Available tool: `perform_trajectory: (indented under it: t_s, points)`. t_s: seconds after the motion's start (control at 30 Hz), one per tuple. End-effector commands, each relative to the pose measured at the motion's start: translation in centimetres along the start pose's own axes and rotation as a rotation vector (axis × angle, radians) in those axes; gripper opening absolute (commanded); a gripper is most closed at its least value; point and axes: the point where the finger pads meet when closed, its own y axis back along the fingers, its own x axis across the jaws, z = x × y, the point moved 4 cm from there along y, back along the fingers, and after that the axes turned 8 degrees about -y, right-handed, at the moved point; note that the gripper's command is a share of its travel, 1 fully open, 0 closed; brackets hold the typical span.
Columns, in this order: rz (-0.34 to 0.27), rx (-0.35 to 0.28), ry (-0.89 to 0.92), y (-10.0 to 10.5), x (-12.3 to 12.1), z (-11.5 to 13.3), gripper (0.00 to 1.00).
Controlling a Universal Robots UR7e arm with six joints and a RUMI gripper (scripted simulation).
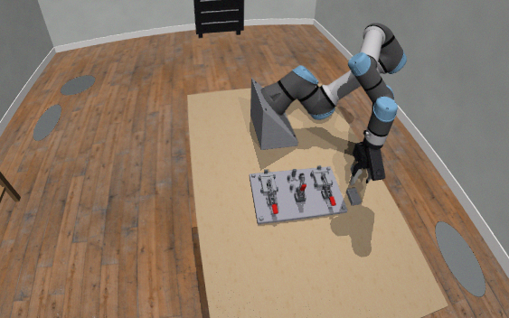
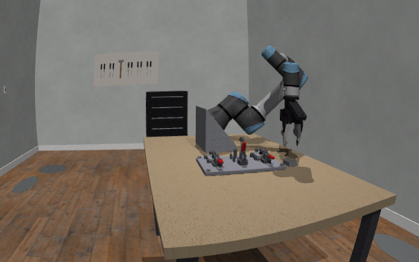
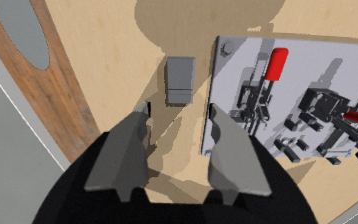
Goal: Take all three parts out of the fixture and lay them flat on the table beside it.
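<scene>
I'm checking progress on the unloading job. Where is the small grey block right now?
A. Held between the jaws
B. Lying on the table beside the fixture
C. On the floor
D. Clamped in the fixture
B. The grey block lies flat on the table next to the fixture, with the gripper raised above it, open and empty.

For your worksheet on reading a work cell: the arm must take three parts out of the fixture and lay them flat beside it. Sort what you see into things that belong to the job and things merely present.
Belongs to the job:
fixture plate with its red-handled clamps
grey part lying flat beside it
gripper, open, raised above that part
table

Merely present:
grey wedge mount
black drawer cabinet
tool poster
grey floor discs
</scene>
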Motion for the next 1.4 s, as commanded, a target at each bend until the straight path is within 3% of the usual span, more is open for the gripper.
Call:
perform_trajectory:
  t_s: [0.0,0.17,0.2,0.37,0.6,1.03,1.37]
  points:
    - [0.000,0.001,0.000,0.1,0.0,0.0,0.40]
    - [0.000,0.001,0.000,0.1,0.0,0.0,0.40]
    - [0.000,0.001,0.000,0.1,0.0,0.0,0.28]
    - [0.000,0.001,0.000,0.6,0.0,0.0,0.28]
    - [0.000,0.001,0.000,2.7,0.0,0.0,0.28]
    - [0.000,0.001,0.000,10.6,0.0,0.0,0.28]
    - [0.000,0.001,0.000,11.6,0.0,0.0,0.28]
